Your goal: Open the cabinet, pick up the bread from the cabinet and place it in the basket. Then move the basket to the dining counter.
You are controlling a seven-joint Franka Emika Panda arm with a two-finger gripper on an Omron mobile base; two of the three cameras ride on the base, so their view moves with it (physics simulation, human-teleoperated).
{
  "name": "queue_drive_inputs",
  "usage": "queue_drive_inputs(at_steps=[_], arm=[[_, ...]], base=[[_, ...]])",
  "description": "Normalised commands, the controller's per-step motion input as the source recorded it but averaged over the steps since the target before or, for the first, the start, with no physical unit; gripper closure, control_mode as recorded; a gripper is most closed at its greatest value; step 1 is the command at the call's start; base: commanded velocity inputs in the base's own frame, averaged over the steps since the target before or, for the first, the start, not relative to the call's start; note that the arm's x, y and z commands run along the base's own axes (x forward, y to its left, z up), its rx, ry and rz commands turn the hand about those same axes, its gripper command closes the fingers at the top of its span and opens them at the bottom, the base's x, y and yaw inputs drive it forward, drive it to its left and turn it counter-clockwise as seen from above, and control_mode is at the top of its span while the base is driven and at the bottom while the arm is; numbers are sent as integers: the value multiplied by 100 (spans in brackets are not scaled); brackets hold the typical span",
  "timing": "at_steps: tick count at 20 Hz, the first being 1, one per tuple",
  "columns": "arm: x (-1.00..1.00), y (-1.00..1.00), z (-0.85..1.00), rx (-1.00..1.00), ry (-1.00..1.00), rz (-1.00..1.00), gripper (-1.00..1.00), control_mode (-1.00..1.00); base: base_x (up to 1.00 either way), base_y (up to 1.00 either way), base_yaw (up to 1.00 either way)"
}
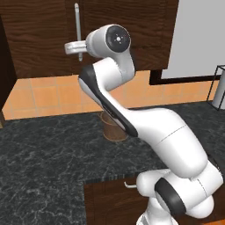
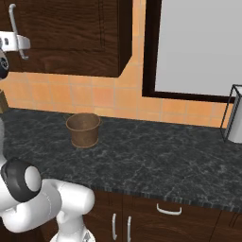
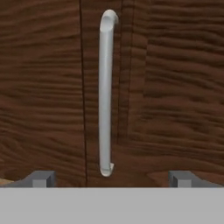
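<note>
No text, label, brand, number or sign can be read anywhere; the cabinet doors show bare wood grain; the basket is plain weave; the desk carries only speckled stone pattern.

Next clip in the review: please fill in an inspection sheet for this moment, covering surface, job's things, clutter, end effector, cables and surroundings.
Surface: black speckled counter, drawer fronts with small silver handles below it.
Job's things: cabinet shut, its silver bar handle upright; basket upright on the counter, looks empty; bread nothing seen.
Clutter: wire-framed grey object at the counter's far right edge, too cut off to name.
End effector: end effector open, facing the handle, its tips either side of the bar's lower end, not closed on it.
Cables: nothing seen.
Surroundings: orange tiled wall; dark-framed pale panel right of the cabinet.
</note>
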Motion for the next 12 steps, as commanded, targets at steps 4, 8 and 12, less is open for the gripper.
queue_drive_inputs(at_steps=[4, 8, 12], arm=[[28, 14, -4, -1, -2, 0, -100, -100], [24, 33, -1, -2, -6, 0, -100, -100], [36, 16, 0, -1, -2, 0, -100, -100]], base=[[0, 0, 0], [0, 0, 0], [0, 0, 0]])
